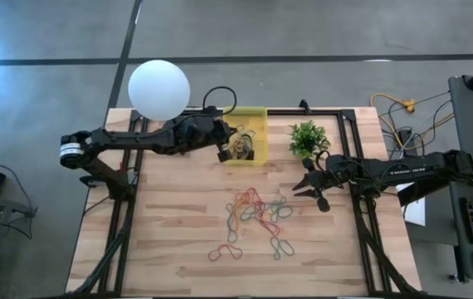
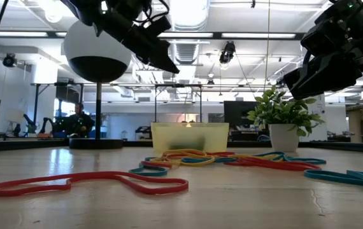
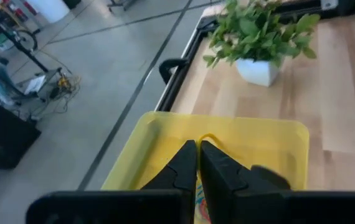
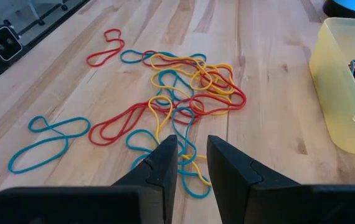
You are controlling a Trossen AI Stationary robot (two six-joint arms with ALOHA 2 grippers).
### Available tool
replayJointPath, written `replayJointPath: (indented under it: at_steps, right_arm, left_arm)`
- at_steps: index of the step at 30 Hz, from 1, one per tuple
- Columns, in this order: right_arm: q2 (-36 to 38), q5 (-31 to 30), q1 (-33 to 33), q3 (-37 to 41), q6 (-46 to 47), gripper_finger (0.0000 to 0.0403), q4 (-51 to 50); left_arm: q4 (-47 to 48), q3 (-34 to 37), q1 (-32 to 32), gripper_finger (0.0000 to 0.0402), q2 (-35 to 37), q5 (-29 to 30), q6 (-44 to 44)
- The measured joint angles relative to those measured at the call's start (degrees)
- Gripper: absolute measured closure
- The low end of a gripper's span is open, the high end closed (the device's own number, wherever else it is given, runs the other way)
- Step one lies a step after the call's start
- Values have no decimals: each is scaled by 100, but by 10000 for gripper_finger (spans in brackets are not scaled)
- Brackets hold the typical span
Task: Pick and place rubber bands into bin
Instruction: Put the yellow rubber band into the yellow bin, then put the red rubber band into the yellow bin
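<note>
The wooden surface is shown from above, with both arms reaching in from the sides. The white globe lamp is seen at about eleven o'clock on the surface, and the small potted plant at about one o'clock. The bin, a yellow translucent tray, is placed at twelve o'clock, between lamp and plant; several bands are already seen inside it. The rubber bands are spread in a tangled heap near the centre of the surface, with loose loops trailing towards six o'clock, well apart from the bin.

The left gripper is held over the bin's nine o'clock side. Its jaws are seen pressed together in the wrist view, with a thin yellow loop just ahead of their tips; whether that loop is gripped cannot be told. The right gripper is held above the three o'clock edge of the heap, its jaws parted by a narrow gap and nothing between them.

The step in hand is judged to be a delivery at the bin by the left arm. Next, the right jaws would need to be lowered onto a single strand and closed.
</note>
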State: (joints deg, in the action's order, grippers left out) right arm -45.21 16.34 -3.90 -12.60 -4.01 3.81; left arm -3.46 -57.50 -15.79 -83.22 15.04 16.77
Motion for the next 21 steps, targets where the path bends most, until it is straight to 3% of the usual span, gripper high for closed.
replayJointPath:
  at_steps: [15,21]
  right_arm:
    - [0,0,0,0,65,326,88]
    - [0,2,0,2,102,326,129]
  left_arm:
    - [-107,392,-3,317,0,-14,-399]
    - [-50,396,-27,300,0,-295,-460]
